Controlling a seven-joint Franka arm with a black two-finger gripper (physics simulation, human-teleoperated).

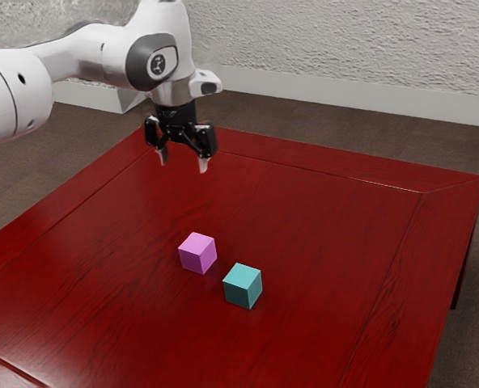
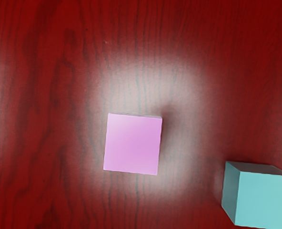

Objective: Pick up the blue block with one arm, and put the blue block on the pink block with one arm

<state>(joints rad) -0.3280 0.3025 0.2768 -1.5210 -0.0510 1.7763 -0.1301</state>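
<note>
Red wood-grain table (image 1: pixel 361 242) carries two blocks; both sit flat on the top, near its middle. Pink block (image 1: pixel 197 252): upright on one face, top face bare. Blue block (image 1: pixel 242 284): reads more teal than blue; rests on the table just beside the pink block, toward the exterior view's right and nearer the camera; a narrow strip of table shows between the two, so they are apart, not touching.

Gripper (image 1: pixel 184 162): hangs in the air well above the table, over its far part, up and toward the exterior view's left of the pink block; points downward; black fingers (image 1: pixel 203 164) are spread apart, released, gripping no block. White arm (image 1: pixel 78 56) enters from the exterior view's upper left.

Wrist view: pink block (image 2: pixel 133 144) lies below the hand, seen from above, its top face square to the camera; a pale sheen lies on the table (image 2: pixel 45 95) around it; blue block (image 2: pixel 257 195) sits off to one side of the pink one, partly cut off by the frame edge.

Background: pale rough wall (image 1: pixel 345 40); brown floor (image 1: pixel 345 121) behind the table.
</note>
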